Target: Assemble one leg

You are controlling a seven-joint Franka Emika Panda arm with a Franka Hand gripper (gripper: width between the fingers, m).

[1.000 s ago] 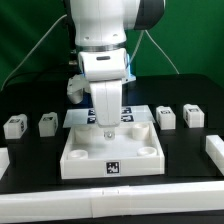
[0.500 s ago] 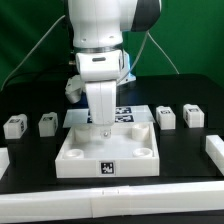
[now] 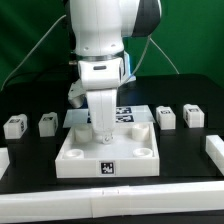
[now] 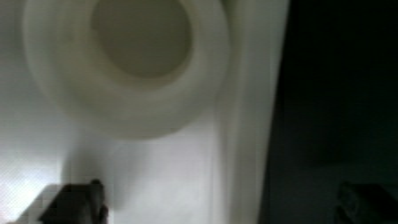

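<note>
Our arm [image 3: 100,35] stands upright, its white wrist [image 3: 103,102] pointing straight down, and our claw [image 3: 104,133] hangs low beneath it. In the wrist view we see dark fingertips [image 4: 71,203], one on each side of the claw, set wide apart with nothing held between them.

A: The tray [image 3: 75,160] — what colour?
B: White, with a black-and-white square tag [image 3: 108,167] on its front wall.
A: And the leg [image 3: 14,126] farthest out at nine o'clock of it?
B: White too, tagged alike — black tabletop [image 3: 30,170] beneath, green backdrop [image 3: 25,40] behind.
</note>
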